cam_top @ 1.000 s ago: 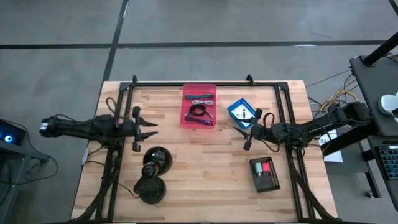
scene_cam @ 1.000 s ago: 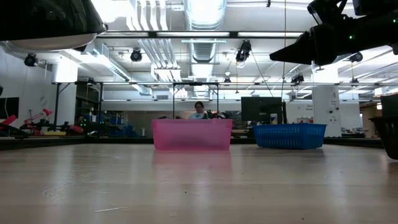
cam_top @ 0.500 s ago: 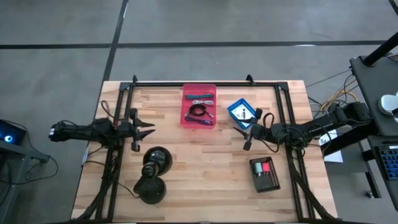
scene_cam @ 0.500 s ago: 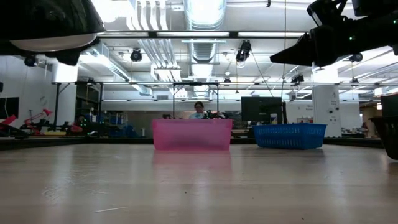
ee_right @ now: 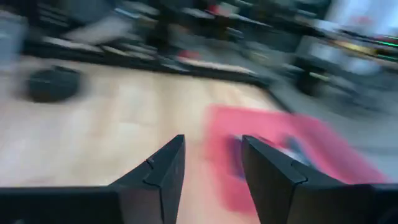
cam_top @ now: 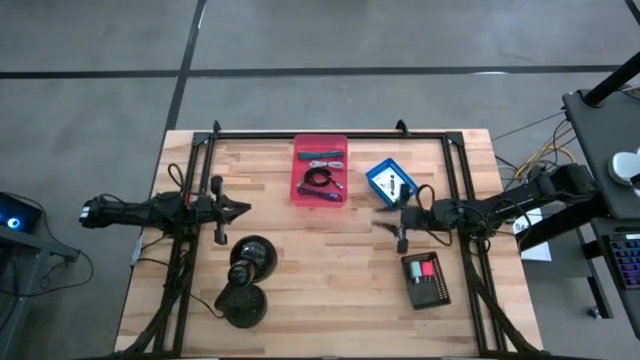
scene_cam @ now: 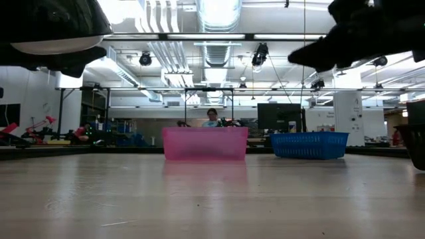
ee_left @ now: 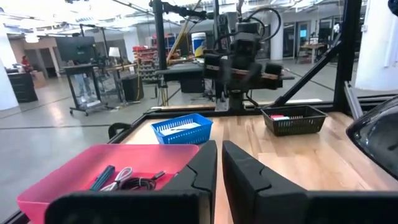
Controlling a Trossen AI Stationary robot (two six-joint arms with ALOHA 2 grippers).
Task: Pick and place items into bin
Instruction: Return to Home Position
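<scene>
The pink bin [cam_top: 320, 168] stands at the table's far middle, with a teal tool, a coiled black cable [cam_top: 318, 179] and a purple tool lying in it. My left gripper [cam_top: 243, 208] hovers left of the bin, shut and holding nothing; its own view shows the fingers [ee_left: 219, 155] closed together, pointing past the bin [ee_left: 93, 177]. My right gripper [cam_top: 390, 232] hovers right of the bin and near the blue basket [cam_top: 388, 178]. It is open [ee_right: 211, 162] with nothing between its fingers.
A black tray [cam_top: 425, 281] holding a pink and a greenish piece sits near the right front. A large black object with two round parts [cam_top: 247, 280] lies at the left front. Black frame rails run along the table's sides and far edge.
My left gripper has shut its fingers on nothing while sinking a little. My right gripper has shifted a little toward the table's near edge and is swinging; its wrist view is smeared by the motion.
</scene>
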